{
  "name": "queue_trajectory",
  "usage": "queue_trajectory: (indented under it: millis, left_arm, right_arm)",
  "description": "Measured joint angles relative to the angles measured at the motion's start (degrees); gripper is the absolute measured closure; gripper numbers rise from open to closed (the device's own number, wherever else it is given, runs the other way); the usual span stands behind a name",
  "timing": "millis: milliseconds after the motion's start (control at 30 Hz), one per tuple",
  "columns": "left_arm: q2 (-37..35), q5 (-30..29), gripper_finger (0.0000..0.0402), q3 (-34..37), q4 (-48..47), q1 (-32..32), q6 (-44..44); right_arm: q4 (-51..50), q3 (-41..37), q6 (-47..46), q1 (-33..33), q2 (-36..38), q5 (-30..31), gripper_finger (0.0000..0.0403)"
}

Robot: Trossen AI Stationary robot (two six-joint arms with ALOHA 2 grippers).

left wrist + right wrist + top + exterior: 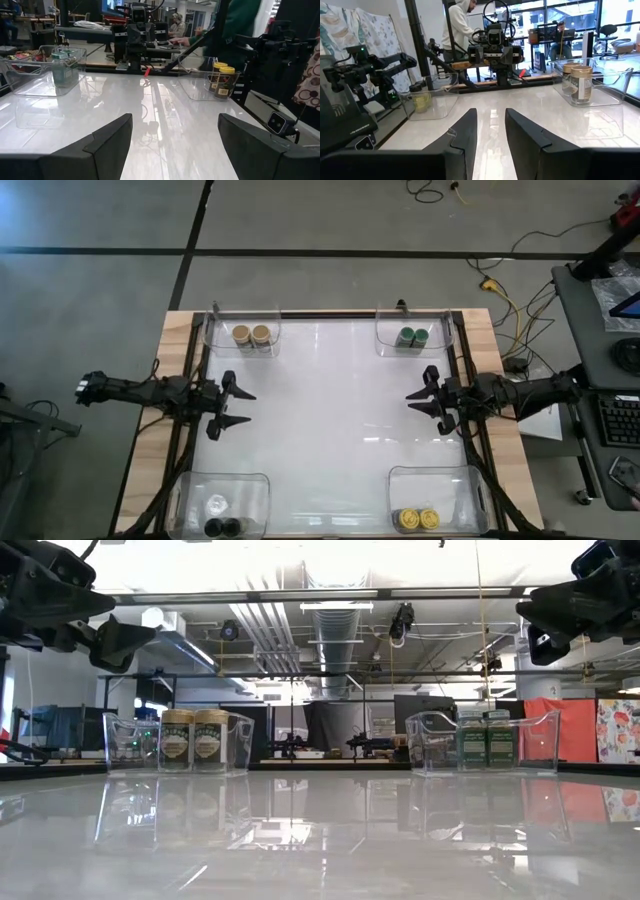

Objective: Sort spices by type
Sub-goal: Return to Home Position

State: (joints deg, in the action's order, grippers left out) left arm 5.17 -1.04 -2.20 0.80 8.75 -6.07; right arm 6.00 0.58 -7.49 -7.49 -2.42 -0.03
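The sorting is judged complete. All eight spice jars are seen paired by lid colour, one pair in each of four clear bins set at the corners of the surface (330, 405).

- **Tan:** the tan-lidded jars (242, 335) are held in the far left bin (212, 330).
- **Green:** the green-lidded jars (407, 336) are held in the far right bin (448, 330).
- **Black:** the black-lidded jars (213, 527) are held in the near left bin (230, 476).
- **Yellow:** the yellow-lidded jars (407, 520) are held in the near right bin (435, 469).

No jar is seen loose on the surface, so only the parking of the arms is thought to be left.

The left claw (243, 407) is held over the surface's left side, its fingers spread wide with nothing between them. The right claw (413, 401) is held over the surface's right side, its fingers parted by a narrow gap and likewise empty.

The surface is white and glossy, so the bins are mirrored in it, and it is bordered by pale wood (180, 330). The bins are made of thin transparent plastic, rectangular with rounded corners and open tops. The jars are short cylinders capped by round lids, and dark labels are seen on the tan pair. The claw fingers are dark, matte and wedge-shaped.
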Motion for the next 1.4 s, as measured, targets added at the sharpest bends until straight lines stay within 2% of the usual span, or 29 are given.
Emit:
queue_trajectory:
  millis: [567,1167,1400]
  left_arm:
    - [0.00,-0.02,0.0122,0.00,0.00,0.00,-0.02]
    - [0.00,-0.02,0.0122,0.00,-0.02,0.00,-0.01]
    - [0.00,-0.01,0.0122,0.00,-0.01,0.00,-0.02]
  right_arm:
    - [0.01,0.00,0.00,0.00,0.00,0.00,0.0339]
    - [0.02,0.00,0.00,0.00,0.00,0.00,0.0312]
    - [0.02,0.00,0.00,0.00,0.00,-0.01,0.0322]
